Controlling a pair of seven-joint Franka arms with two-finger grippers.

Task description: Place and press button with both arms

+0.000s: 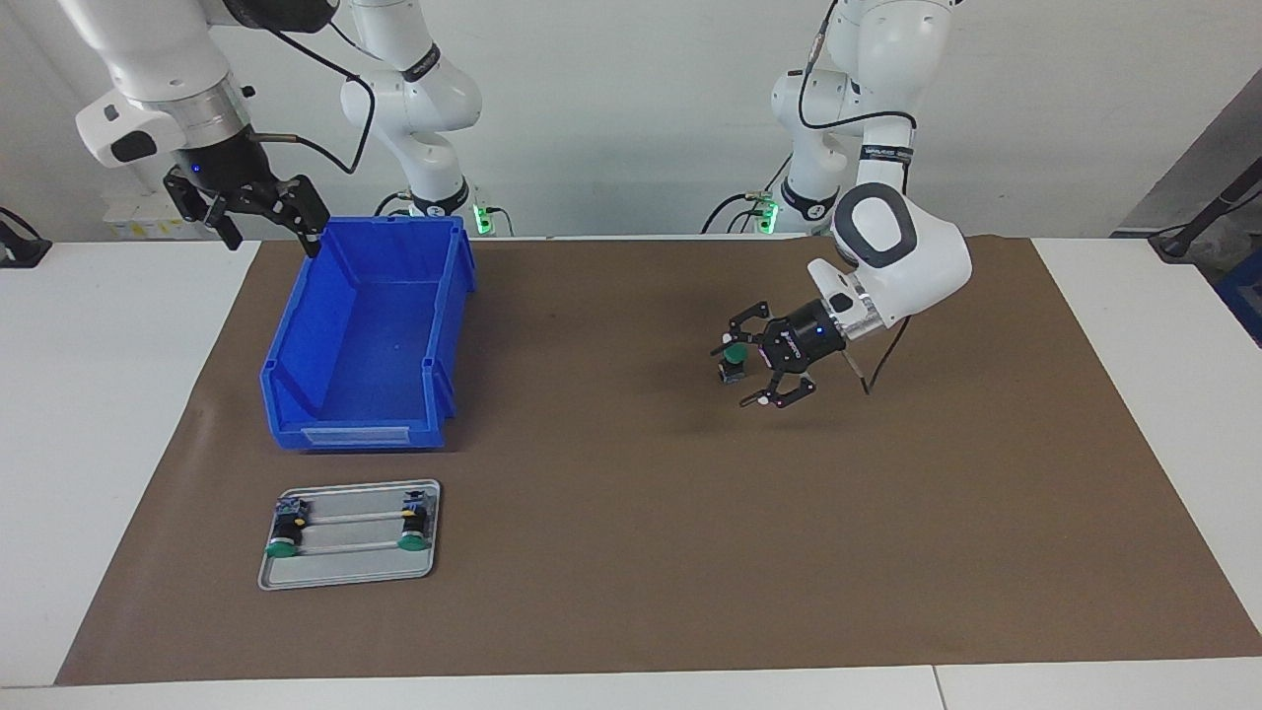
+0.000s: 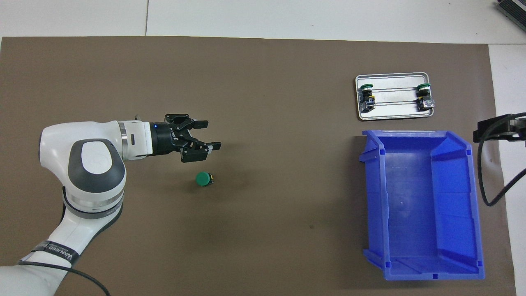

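One green-capped button (image 2: 204, 179) stands upright on the brown mat, cap up; it also shows in the facing view (image 1: 732, 361). My left gripper (image 2: 211, 133) is open and empty, held low over the mat just beside this button and not touching it; in the facing view the left gripper (image 1: 737, 375) overlaps the button. My right gripper (image 1: 271, 232) is open and empty, raised high by the blue bin's end nearest the tray, and the arm waits there; only its edge shows in the overhead view (image 2: 493, 130).
A blue open bin (image 1: 449, 296) (image 2: 372, 205) stands toward the right arm's end. A small metal tray (image 1: 345, 582) (image 2: 392, 117) lies farther from the robots than the bin, with two more green-capped buttons (image 2: 367, 96) (image 2: 424, 96) lying in it.
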